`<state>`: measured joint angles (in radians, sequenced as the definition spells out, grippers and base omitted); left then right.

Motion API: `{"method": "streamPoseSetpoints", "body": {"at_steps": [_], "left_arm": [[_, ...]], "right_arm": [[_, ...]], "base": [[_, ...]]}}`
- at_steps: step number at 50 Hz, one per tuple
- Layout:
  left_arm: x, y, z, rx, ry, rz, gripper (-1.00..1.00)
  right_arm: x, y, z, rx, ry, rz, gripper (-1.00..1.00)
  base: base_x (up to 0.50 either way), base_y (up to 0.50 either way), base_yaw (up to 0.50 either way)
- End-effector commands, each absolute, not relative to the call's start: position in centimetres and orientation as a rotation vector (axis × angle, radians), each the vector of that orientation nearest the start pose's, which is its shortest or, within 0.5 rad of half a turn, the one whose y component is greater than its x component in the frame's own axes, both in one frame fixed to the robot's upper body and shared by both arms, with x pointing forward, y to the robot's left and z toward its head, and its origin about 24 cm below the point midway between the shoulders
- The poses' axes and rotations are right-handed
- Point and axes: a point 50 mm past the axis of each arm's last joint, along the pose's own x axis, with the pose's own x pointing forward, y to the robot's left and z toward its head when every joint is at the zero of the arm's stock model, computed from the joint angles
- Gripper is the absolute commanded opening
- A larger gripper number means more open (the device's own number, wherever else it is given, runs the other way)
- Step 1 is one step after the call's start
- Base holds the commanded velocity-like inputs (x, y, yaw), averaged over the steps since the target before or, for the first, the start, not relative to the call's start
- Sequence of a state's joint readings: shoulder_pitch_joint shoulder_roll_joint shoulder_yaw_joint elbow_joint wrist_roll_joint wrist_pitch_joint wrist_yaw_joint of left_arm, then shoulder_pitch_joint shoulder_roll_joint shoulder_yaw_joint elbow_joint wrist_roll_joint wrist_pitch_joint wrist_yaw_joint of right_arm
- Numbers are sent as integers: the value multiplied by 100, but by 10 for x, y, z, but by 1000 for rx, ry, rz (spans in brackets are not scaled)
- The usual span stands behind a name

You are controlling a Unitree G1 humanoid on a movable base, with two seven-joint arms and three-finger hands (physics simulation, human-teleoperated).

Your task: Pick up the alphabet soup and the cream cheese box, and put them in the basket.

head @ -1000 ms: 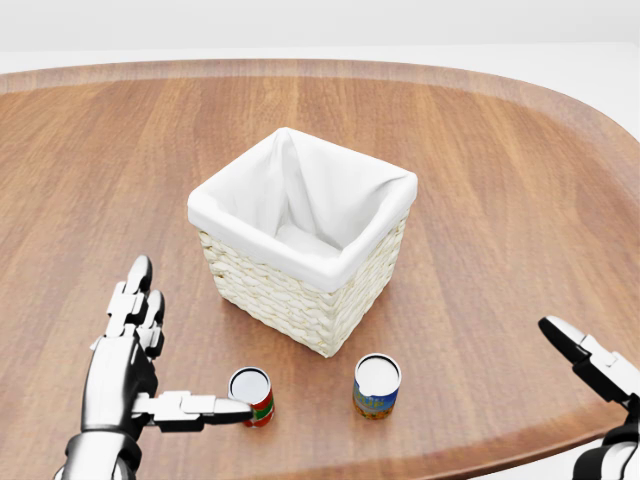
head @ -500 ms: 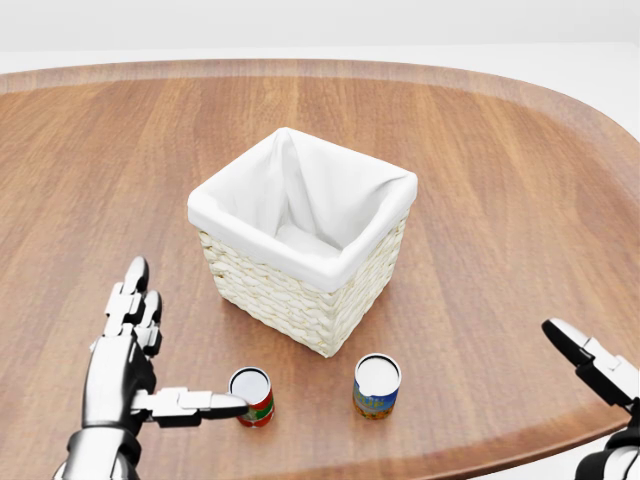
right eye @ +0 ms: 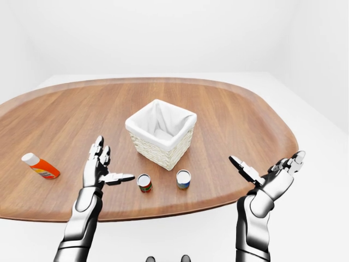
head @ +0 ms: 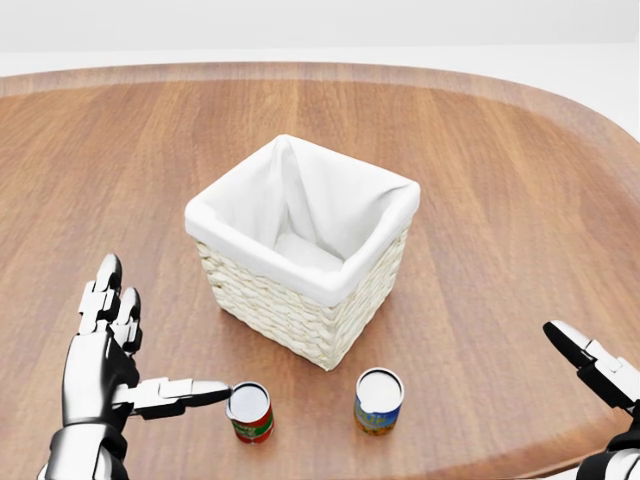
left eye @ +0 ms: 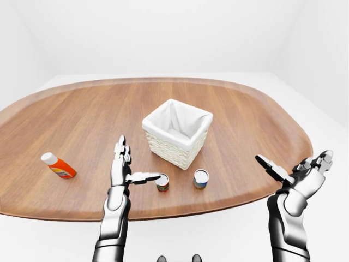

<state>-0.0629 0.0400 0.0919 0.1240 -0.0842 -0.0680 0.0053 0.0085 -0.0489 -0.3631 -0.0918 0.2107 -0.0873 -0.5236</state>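
The left robot hand [head: 105, 365], fingers spread, now has its thumb tip just short of the red-labelled can [head: 249, 411] near the worktop's [head: 520, 180] near edge, having backed slightly off it. The right robot hand [left eye: 305, 177] hangs open beyond the right edge, the basket [head: 300, 250] stands mid-worktop, and no cream cheese box shows, so nothing is grasped yet.

A polished wooden surface [head: 520, 180] is carrying a rough woven basket [head: 290, 300] lined with matt white cloth, while 2 glossy metal-topped cans [head: 378, 400] are gleaming.

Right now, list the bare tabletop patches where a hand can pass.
Free: wood between the orange bottle and left hand; the stretch right of the basket; everything above it. Crowded: the strip below the basket, holding the red can and blue can.
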Motion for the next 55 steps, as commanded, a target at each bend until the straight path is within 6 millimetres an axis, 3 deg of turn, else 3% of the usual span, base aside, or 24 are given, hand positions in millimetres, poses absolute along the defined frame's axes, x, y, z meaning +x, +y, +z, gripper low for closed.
{"method": "streamPoseSetpoints", "body": {"at_steps": [1,55], "left_arm": [[263,180,39,-58,-23,116,100],[263,179,40,-78,-30,90,100]], "right_arm": [[219,-267,67,180,-175,-879,100],[219,-267,67,182,-172,-878,100]], "base": [[21,0,0],[21,0,0]]}}
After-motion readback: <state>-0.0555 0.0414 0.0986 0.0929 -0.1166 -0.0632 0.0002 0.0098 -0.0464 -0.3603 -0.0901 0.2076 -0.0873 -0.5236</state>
